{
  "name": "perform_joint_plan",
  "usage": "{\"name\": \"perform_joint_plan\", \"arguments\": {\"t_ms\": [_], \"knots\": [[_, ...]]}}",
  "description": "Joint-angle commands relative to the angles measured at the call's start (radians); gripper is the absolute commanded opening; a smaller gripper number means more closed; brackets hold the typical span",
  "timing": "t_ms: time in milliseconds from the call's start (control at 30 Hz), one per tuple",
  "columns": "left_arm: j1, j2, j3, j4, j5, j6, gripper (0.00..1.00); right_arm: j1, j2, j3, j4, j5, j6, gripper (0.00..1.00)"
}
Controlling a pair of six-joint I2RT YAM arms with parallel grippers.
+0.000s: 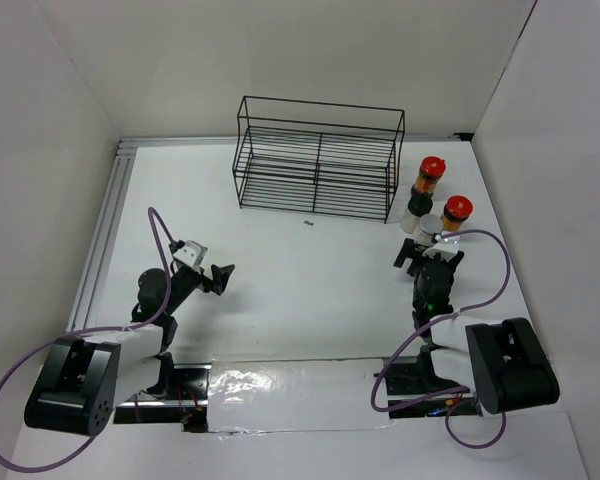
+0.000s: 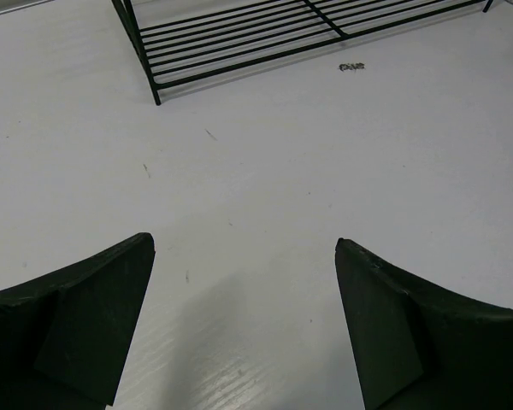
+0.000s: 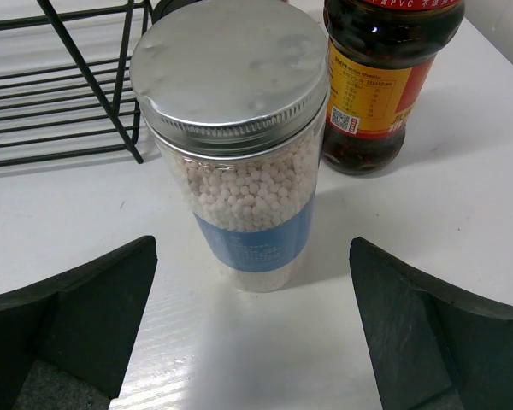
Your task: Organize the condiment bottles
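Observation:
The condiment bottles stand in a cluster at the right of the table. Two are amber with red caps (image 1: pixel 432 169) (image 1: pixel 457 209). The whitish bottle with a pale lid and blue label (image 3: pixel 249 184) stands upright just ahead of my open right gripper (image 3: pixel 252 248), apart from both fingers. One amber bottle (image 3: pixel 378 81) is behind it to the right. A dark cap (image 3: pixel 166 7) peeks out behind it to the left. In the top view the right gripper (image 1: pixel 430 252) sits just short of the pale-lidded bottle (image 1: pixel 430 228). My left gripper (image 1: pixel 214 275) (image 2: pixel 244 242) hangs open over bare table.
A black wire rack (image 1: pixel 318 160) stands at the back centre, its corner visible in both wrist views (image 2: pixel 239 47) (image 3: pixel 64 94). A small dark speck (image 1: pixel 308 223) lies in front of it. Shiny tape (image 1: pixel 290 385) covers the near edge between the arm bases. White walls enclose the table.

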Motion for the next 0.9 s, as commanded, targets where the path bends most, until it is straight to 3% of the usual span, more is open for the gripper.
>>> {"name": "perform_joint_plan", "arguments": {"t_ms": [0,267,300,333,433,500,667,767,867], "knots": [[-0.008,0.004,-0.044,0.064,-0.016,-0.011,0.99,0.006,-0.009,-0.044,0.065,0.009,0.003,1.0],[-0.032,-0.031,-0.044,0.064,-0.014,0.015,0.99,0.007,-0.008,-0.044,0.063,0.008,0.003,1.0],[-0.042,-0.122,-0.005,-0.006,-0.02,0.015,0.99,0.006,-0.008,-0.043,0.065,0.008,0.003,1.0],[-0.048,-0.178,0.031,-0.222,0.019,0.062,0.99,0.006,-0.008,-0.044,0.065,0.008,0.004,1.0],[-0.068,-0.328,0.204,-0.558,0.308,0.27,0.99,0.007,-0.006,-0.046,0.071,0.014,0.003,1.0],[-0.1,-0.406,0.233,-0.631,0.358,0.312,0.99,0.007,-0.07,0.001,-0.028,0.037,0.015,1.0],[-0.192,-0.512,0.27,-0.701,0.325,0.363,0.99,0.003,-0.243,0.094,-0.289,0.013,-0.005,1.0],[-0.229,-0.499,0.332,-0.784,0.32,0.411,0.99,0.016,-0.343,0.166,-0.445,-0.041,-0.077,1.0],[-0.252,-0.441,0.425,-0.841,0.313,0.418,0.99,0.023,-0.412,0.328,-0.735,-0.143,-0.238,1.0]]}}
